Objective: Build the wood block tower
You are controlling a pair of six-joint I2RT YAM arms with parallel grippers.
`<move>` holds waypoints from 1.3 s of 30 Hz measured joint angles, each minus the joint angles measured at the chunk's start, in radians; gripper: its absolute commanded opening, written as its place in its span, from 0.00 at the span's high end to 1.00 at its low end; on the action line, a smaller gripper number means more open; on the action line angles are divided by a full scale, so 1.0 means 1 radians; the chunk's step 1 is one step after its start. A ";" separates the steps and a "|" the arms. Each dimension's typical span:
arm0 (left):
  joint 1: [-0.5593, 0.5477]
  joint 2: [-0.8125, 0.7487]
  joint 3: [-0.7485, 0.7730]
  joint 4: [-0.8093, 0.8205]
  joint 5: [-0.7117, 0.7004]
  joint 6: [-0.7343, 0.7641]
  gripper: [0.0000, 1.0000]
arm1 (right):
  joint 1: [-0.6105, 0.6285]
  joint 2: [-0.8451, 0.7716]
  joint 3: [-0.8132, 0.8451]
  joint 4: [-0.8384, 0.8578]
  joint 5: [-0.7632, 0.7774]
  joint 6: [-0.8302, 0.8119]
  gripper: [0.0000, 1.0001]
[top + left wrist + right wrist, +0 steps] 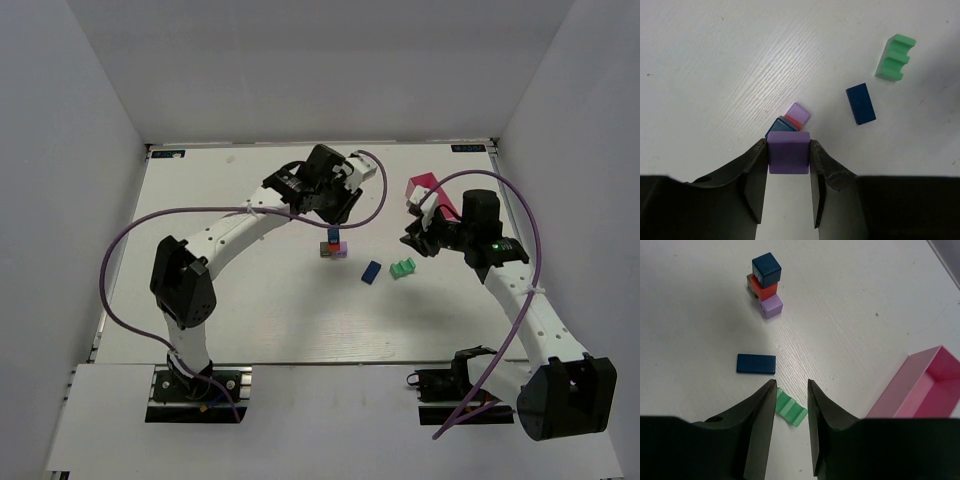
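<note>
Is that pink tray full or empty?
Empty where visible: the right wrist view shows bare floor inside the pink tray; part lies out of frame.

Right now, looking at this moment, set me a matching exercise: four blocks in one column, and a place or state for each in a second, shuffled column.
Blocks:
1. large lilac block
2. blue cube
3. flat blue block
4. green notched block

Places or states:
A. flat on the table, between the tower and the green piece
B. topping the tower
C. gripped in the left claw
D. on the table, framed by the right claw's open fingers

Pairs: 1-C, 2-B, 3-A, 4-D
</note>
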 measured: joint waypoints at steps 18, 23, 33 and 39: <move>0.138 0.212 0.205 -0.203 0.305 0.288 0.95 | -0.046 -0.008 -0.043 0.002 -0.005 -0.004 0.63; 0.128 0.222 0.206 -0.237 0.301 0.345 0.95 | -0.059 -0.008 -0.050 0.002 -0.024 -0.004 0.63; 0.118 0.222 0.212 -0.267 0.301 0.399 0.92 | -0.086 -0.028 -0.057 0.003 -0.055 -0.005 0.62; 0.115 0.224 0.212 -0.269 0.301 0.422 0.91 | -0.105 -0.067 -0.068 0.000 -0.077 -0.008 0.62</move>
